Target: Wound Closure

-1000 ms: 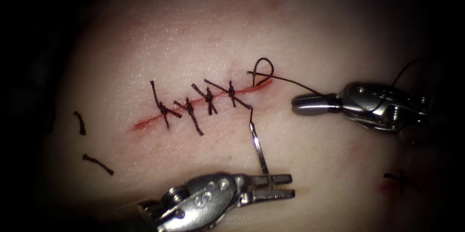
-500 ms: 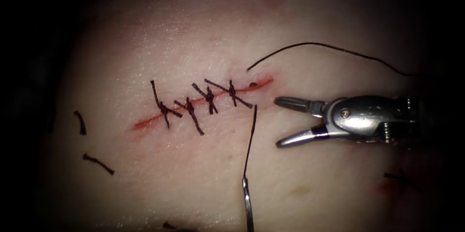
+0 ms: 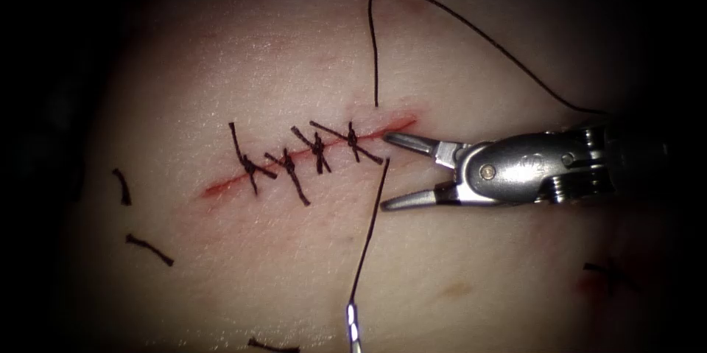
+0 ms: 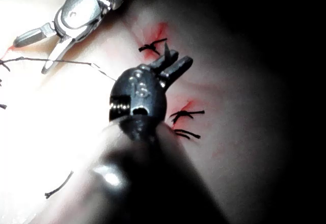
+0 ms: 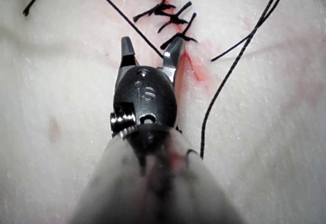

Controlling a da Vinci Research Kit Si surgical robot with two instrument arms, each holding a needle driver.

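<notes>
Right pincer (image 3: 390, 169): comes in from the tissue's right edge; jaws spread wide, nothing between them. The upper jaw tip lies at the right end of the cut, the lower jaw tip just beside the thread, on the cut's near side.
Right pincer, own wrist view (image 5: 150, 51): jaws apart and bare, one tip at the cut's red end, the taut thread crossing just ahead of them.
Left pincer (image 4: 173, 65): in its wrist view the jaws sit close together, but whether they grip the needle cannot be told.
Needle (image 3: 353, 329): out of the tissue, at the near edge of the endoscope view below the cut; a short bright stretch of it shows, running off the edge.
Thread (image 3: 370, 231): runs straight from the needle up to the tissue just below the cut's right end. On the far side it leaves the tissue above the cut, rises, arches over and slopes down to the right behind the right tool's body.
Cut (image 3: 221, 187): slants across the tissue (image 3: 471, 264), four knotted stitches (image 3: 318, 150) along it; red shows at both ends.
Cut ends of thread (image 3: 147, 248): two lie toward the tissue's left edge, well apart from the cut; another lies at the near edge.
Open room: bare tissue lies between the cut and the near edge, left of the thread.
</notes>
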